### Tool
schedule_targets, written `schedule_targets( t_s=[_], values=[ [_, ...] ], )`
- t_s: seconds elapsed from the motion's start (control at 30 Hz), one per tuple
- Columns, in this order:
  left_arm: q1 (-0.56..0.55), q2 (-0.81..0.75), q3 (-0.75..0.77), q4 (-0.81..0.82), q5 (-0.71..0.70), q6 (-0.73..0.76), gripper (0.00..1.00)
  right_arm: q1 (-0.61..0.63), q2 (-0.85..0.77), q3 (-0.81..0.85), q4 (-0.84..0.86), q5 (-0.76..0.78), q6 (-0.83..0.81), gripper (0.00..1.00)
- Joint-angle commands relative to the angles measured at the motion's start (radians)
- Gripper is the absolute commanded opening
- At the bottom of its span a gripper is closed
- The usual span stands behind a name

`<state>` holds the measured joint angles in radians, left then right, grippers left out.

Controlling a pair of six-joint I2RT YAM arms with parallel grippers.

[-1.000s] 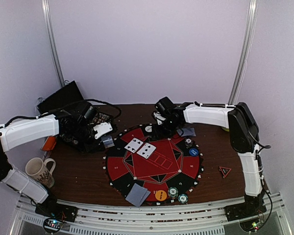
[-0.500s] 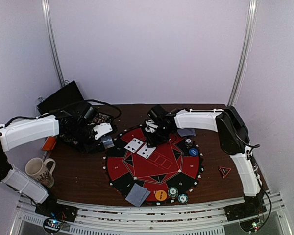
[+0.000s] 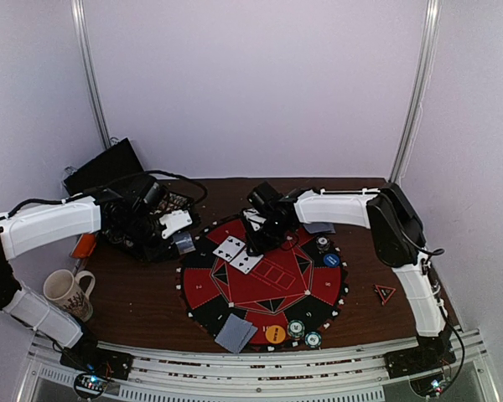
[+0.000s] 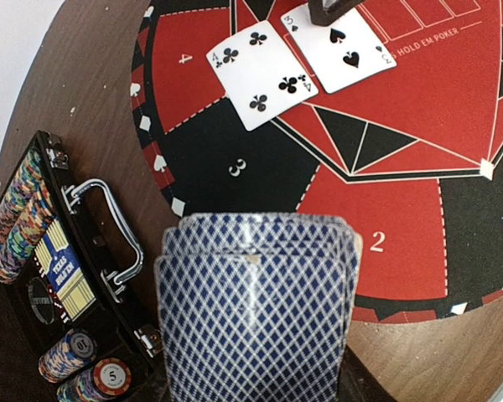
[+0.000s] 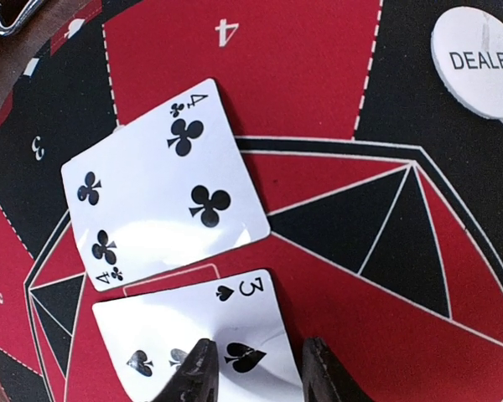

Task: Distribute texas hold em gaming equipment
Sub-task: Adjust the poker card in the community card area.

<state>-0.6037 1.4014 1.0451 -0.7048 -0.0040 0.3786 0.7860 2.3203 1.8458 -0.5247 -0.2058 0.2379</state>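
A round red and black poker mat (image 3: 203, 293) lies mid-table. Two face-up cards lie on its far left part: the 4 of clubs (image 3: 229, 248) (image 5: 163, 184) and the 3 of spades (image 3: 250, 260) (image 5: 193, 335). My right gripper (image 3: 256, 241) (image 5: 256, 373) is open and low over the 3 of spades. One fingertip (image 5: 197, 368) is on the card, the other is beside its edge. My left gripper (image 3: 176, 238) is shut on a deck of blue-backed cards (image 4: 256, 310) (image 3: 184, 242), which hides its fingers, left of the mat.
On the mat are a white dealer button (image 5: 478, 60), a blue button (image 3: 331, 260), an orange button (image 3: 275, 333), chip stacks (image 3: 296, 328) (image 3: 322, 244) and face-down cards (image 3: 235, 332) (image 3: 320, 226). An open chip case (image 4: 59, 276) stands at the far left. A white mug (image 3: 65, 292) is at near left.
My right gripper has moved left and nearer, from the mat's far edge to over the 3 of spades. The left arm and its deck have not moved.
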Motion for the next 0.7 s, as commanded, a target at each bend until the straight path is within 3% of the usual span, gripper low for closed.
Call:
schedule_targets(
  t_s=[0.0,0.23,0.4,0.67],
  values=[
    [0.005,-0.015,-0.004,0.036,0.007,-0.003,0.48,0.006,0.049,0.045,-0.016,0.03,-0.041,0.36],
    [0.005,-0.022,-0.01,0.036,0.006,-0.001,0.48,0.006,0.05,0.081,-0.03,0.0,-0.062,0.37],
    [0.005,-0.022,-0.009,0.036,0.007,-0.003,0.48,0.005,-0.022,0.085,-0.04,0.06,-0.071,0.37],
    [0.005,-0.03,-0.011,0.037,0.002,0.008,0.48,0.015,-0.165,-0.119,-0.051,0.05,-0.038,0.37]
  ],
)
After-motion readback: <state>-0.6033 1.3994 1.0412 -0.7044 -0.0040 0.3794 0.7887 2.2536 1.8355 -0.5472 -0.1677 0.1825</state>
